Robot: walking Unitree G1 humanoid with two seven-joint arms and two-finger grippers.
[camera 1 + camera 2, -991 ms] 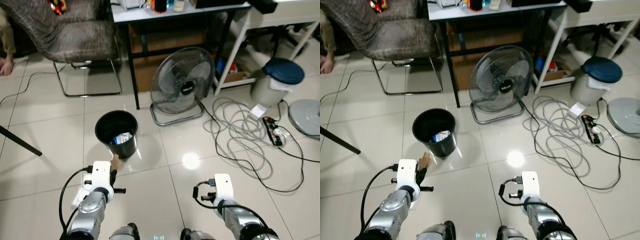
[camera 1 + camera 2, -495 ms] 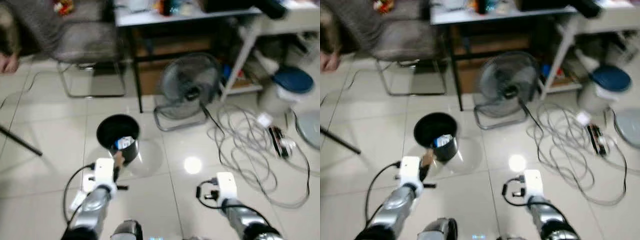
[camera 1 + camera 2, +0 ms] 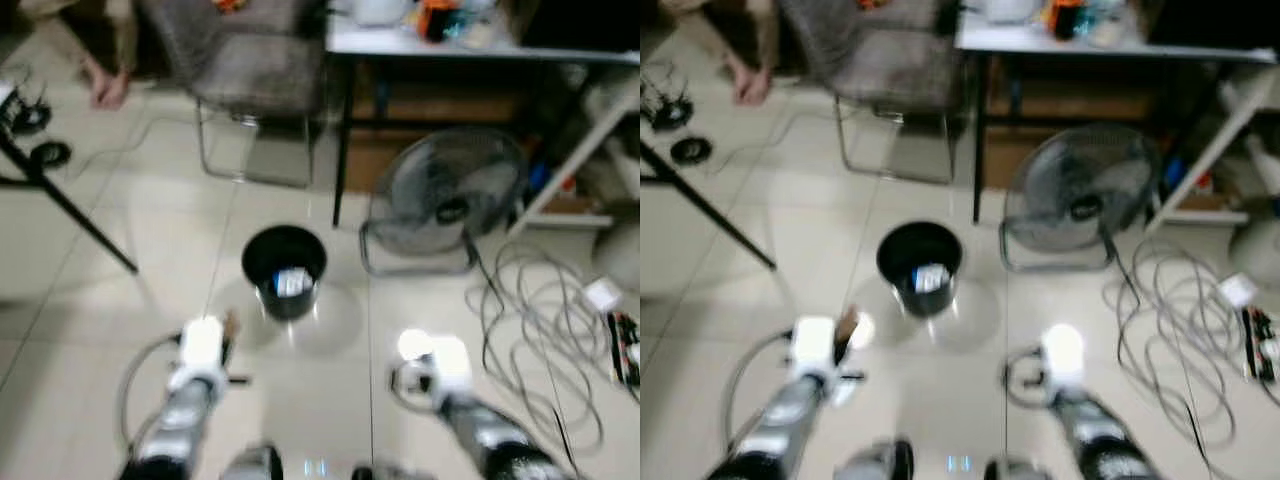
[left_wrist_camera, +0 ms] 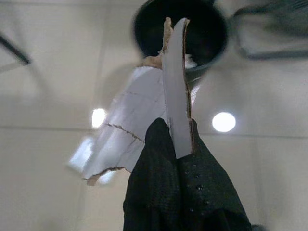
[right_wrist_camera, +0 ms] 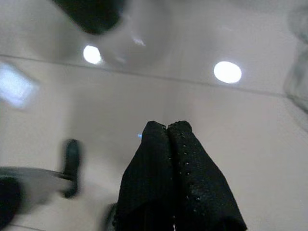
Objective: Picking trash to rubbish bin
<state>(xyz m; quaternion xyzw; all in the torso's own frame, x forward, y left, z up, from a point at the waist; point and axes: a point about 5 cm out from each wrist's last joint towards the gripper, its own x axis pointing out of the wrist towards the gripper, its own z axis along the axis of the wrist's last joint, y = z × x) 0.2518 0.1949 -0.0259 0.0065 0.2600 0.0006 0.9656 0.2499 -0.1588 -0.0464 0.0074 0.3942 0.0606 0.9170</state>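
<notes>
The left hand (image 4: 175,144) is closed on a flat piece of torn cardboard (image 4: 175,86), its two black textured fingers (image 4: 159,144) pinched together on the near end. The cardboard is thin and stiff, white on its face with a ragged brown edge, and a wider white sheet with torn, cracked margins hangs off one side of it. Its long axis runs straight out along the fingers, the far tip pointing toward the black rubbish bin (image 4: 211,33) ahead. In the head views, which are blurred, the brown tip of the cardboard (image 3: 230,325) shows just past the left wrist, short of the bin and not over its mouth.

The rubbish bin (image 3: 285,270) is a round black bucket standing upright on the glossy pale tile floor (image 3: 150,260), with a whitish scrap (image 3: 292,282) already lying inside it. The right hand (image 5: 166,132) has its fingers pressed shut with nothing between them, held low over bare tile.

Beyond the bin a round grey floor fan (image 3: 445,205) stands on its wire base beneath a white counter (image 3: 440,45) with dark legs. A grey fabric chair (image 3: 250,70) on a chrome frame stands to the left of it, and loose grey cables (image 3: 540,320) coil on the floor to the right. A person's foot (image 3: 105,90) rests on the floor near the chair.
</notes>
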